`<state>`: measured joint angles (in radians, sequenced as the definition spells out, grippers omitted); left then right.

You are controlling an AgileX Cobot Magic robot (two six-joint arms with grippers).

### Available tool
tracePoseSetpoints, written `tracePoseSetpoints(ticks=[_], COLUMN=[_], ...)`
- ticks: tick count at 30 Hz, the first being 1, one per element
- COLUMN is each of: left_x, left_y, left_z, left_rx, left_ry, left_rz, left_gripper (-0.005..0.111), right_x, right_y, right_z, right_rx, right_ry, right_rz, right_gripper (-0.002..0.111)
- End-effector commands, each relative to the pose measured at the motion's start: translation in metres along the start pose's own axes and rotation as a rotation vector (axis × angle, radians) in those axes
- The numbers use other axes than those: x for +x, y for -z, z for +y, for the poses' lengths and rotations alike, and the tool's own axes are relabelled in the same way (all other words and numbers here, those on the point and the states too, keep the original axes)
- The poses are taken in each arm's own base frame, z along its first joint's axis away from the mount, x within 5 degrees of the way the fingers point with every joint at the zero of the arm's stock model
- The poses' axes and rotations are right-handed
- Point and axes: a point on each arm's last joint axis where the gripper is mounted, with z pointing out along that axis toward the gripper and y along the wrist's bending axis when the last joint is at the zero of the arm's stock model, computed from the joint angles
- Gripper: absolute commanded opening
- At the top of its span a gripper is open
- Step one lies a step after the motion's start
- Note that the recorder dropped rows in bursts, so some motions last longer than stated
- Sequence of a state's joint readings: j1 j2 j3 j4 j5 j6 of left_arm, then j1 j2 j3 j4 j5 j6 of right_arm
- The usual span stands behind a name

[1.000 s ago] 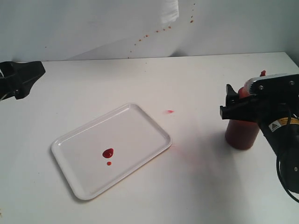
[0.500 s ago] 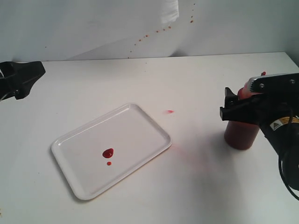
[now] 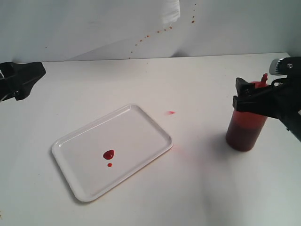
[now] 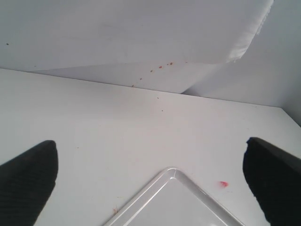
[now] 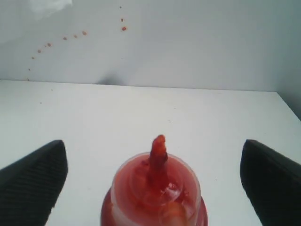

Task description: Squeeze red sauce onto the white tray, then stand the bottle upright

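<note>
The white tray [image 3: 136,132] lies flat in the middle of the table, and one corner of it shows in the left wrist view [image 4: 181,205]. On it sits the red sauce [image 3: 108,154], a glossy blob with a tinier drop beside it. The bottle [image 3: 243,133] stands upright on the table at the right. From above, its sauce-smeared cap and nozzle [image 5: 158,149] show. My right gripper [image 3: 254,95] is open at the bottle's top, and both fingers [image 5: 34,186] stand well clear of its sides. My left gripper [image 3: 22,81] hangs open and empty at the far left.
A small red smear [image 3: 170,112] marks the table beyond the tray's right corner, and the left wrist view shows the same smear [image 4: 223,184]. A faint pink stain [image 3: 182,150] lies between tray and bottle. Red specks [image 3: 155,33] dot the back wall. The table's right edge is well away from the bottle.
My right gripper has drawn back to the right and a little upward, uncovering more of the bottle. The bottle stays upright in place. The left arm has not moved.
</note>
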<state>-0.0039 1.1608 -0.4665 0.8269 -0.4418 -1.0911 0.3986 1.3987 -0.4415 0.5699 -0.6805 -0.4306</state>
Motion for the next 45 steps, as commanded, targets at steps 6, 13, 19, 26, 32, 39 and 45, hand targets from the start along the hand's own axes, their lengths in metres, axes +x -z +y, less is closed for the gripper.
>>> tracePoseSetpoints(ticks=[6,13,19,26,32,39,45], left_x=[-0.004,-0.034,-0.073,-0.074,-0.055,-0.060,-0.081], left_y=[0.001,-0.001,-0.001,0.002,0.009,0.016,0.021], left_z=[-0.002,-0.007,-0.010,0.012,0.023,0.024,0.015], left_rx=[0.012,-0.005,-0.129,-0.368,-0.459,-0.542,-0.559], left_ry=[0.004,-0.229,-0.674,-0.580,-0.410,-0.271,-0.213], left_rz=[-0.020,-0.119,-0.207,0.099,0.319,0.403,0.412], left_gripper=[0.102,0.102,0.102,0.079,0.001,0.000,0.000], right_x=[-0.037,-0.069,-0.085,-0.079,-0.067,-0.093,-0.111], right_y=[0.035,0.067,0.083,0.080,0.075,0.074,0.074], right_z=[-0.006,-0.015,-0.022,-0.028,-0.029,-0.025,-0.033], right_rx=[-0.063,-0.074,-0.045,0.013,0.026,0.006,0.100], right_ry=[-0.054,-0.051,-0.057,-0.094,-0.150,-0.111,0.123], right_rz=[-0.109,-0.316,-0.455,-0.385,-0.210,-0.039,-0.010], right_gripper=[0.091,0.090,0.090,0.072,0.031,0.001,0.000])
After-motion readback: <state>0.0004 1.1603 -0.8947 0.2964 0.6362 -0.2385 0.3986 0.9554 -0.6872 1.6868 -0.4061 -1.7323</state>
